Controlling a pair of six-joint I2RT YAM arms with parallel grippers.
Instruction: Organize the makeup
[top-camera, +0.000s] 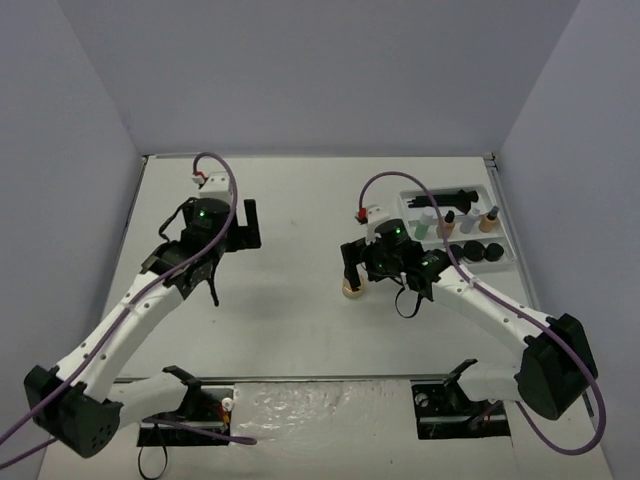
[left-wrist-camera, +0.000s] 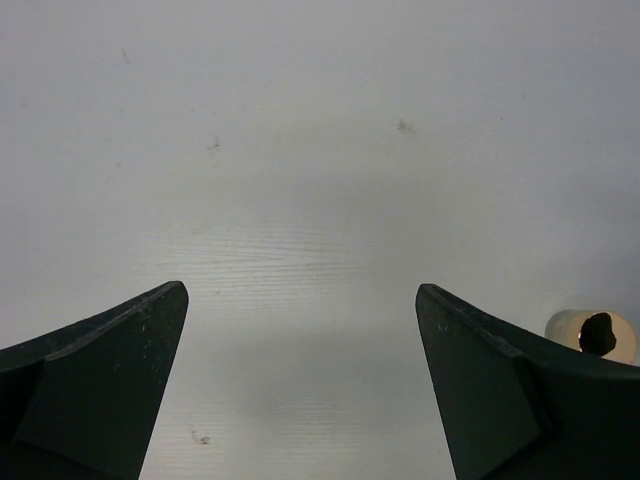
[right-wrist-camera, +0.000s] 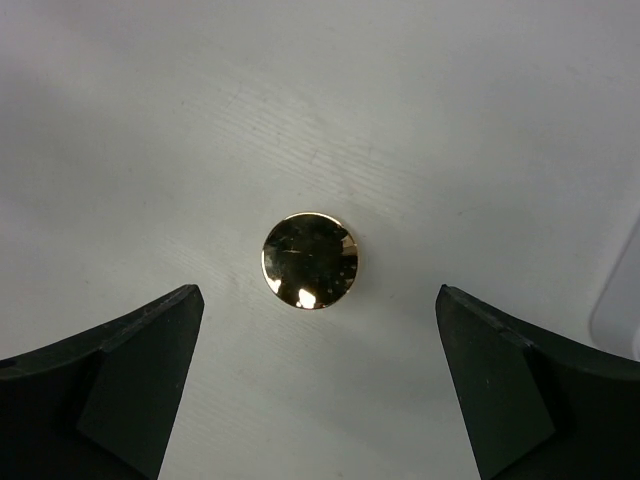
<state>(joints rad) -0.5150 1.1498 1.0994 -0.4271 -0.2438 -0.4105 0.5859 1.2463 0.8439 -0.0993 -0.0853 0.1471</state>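
Note:
A tan jar (top-camera: 351, 290) with a shiny gold-rimmed lid stands alone on the table left of the tray. In the right wrist view the jar (right-wrist-camera: 310, 261) sits just ahead of my right gripper (right-wrist-camera: 318, 292), which is open and empty above it. In the top view my right gripper (top-camera: 355, 272) hovers over the jar. My left gripper (top-camera: 246, 222) is open and empty over bare table at the left (left-wrist-camera: 300, 288). The tan jar (left-wrist-camera: 575, 325) peeks out at that view's right edge. Black brushes (top-camera: 445, 197), small bottles (top-camera: 448, 222) and black jars (top-camera: 475, 252) lie in the tray.
The white compartmented tray (top-camera: 503, 240) sits at the table's back right, near the right wall. Its pale edge shows at the right of the right wrist view (right-wrist-camera: 622, 300). Purple cables loop over both arms. Grey walls enclose the table on three sides.

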